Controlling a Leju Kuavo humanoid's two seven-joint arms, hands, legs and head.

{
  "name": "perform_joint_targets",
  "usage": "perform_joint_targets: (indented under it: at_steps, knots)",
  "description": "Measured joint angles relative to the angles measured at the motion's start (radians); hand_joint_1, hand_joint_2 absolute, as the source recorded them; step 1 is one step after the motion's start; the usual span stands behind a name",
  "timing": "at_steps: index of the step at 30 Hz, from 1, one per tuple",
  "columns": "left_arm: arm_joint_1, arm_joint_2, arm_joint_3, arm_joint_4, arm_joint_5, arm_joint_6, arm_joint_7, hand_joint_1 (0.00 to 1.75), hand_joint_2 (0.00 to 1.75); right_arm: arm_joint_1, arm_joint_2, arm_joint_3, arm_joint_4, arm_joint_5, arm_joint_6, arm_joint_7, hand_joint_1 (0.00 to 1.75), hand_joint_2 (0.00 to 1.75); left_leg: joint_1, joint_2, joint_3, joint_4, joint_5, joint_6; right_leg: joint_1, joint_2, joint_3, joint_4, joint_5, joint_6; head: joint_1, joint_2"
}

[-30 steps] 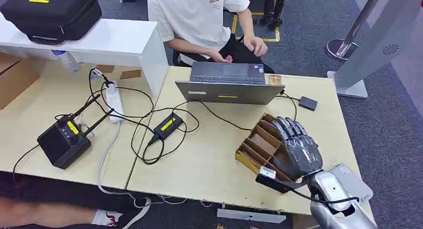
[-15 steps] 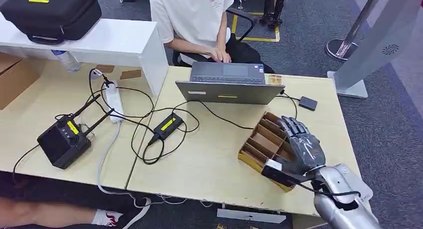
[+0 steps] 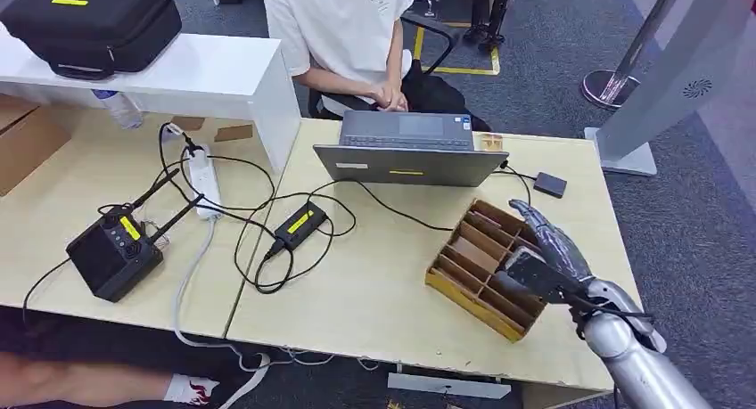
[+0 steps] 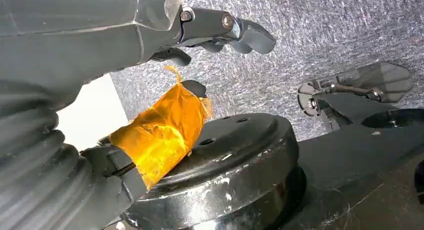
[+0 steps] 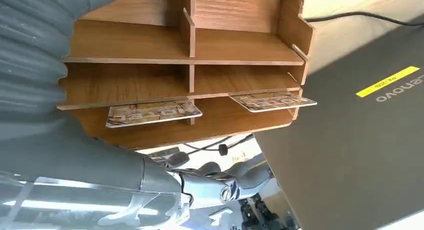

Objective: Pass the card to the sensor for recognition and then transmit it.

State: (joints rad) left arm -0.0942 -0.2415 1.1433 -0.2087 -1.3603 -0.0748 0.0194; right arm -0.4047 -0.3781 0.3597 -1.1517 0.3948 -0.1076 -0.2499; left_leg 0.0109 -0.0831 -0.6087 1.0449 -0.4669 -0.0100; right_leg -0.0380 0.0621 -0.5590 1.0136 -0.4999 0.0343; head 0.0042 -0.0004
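Cards (image 5: 154, 112) (image 5: 272, 100): two, printed pale patterned faces | standing on edge, side by side in one row of wooden divided tray (image 5: 240, 47) | tray (image 3: 481, 259): slotted compartments, set at an angle on worktop (image 3: 374, 284) beside laptop (image 3: 408, 164)

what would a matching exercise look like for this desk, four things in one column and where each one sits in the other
Things:
1. laptop
2. wooden card organizer
3. power strip
4. black case

Places:
A. on the raised white shelf at the far left
B. under the right hand, near the table's right edge
C. in front of the seated person, lid towards the robot
D. among the black cables on the left table

Pairs: 1-C, 2-B, 3-D, 4-A
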Motion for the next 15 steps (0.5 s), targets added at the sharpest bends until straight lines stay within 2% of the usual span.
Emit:
perform_joint_targets:
  at_steps: [10, 15]
  knots:
    - [0.0, 0.0, 0.0, 0.0, -0.001, 0.0, 0.001, 0.0, 1.75, -0.017, 0.001, 0.005, 0.023, -0.003, -0.006, -0.006, 0.0, 1.75, 0.0, 0.0, 0.0, 0.0, 0.0, 0.0, 0.0, 0.0, 0.0, 0.0, 0.0, 0.0, 0.0, 0.0]
    - [0.0, 0.0, 0.0, 0.0, -0.001, 0.0, 0.001, 0.0, 1.75, -0.018, 0.002, 0.007, 0.028, 0.0, -0.032, -0.009, 0.0, 1.75, 0.0, 0.0, 0.0, 0.0, 0.0, 0.0, 0.0, 0.0, 0.0, 0.0, 0.0, 0.0, 0.0, 0.0]
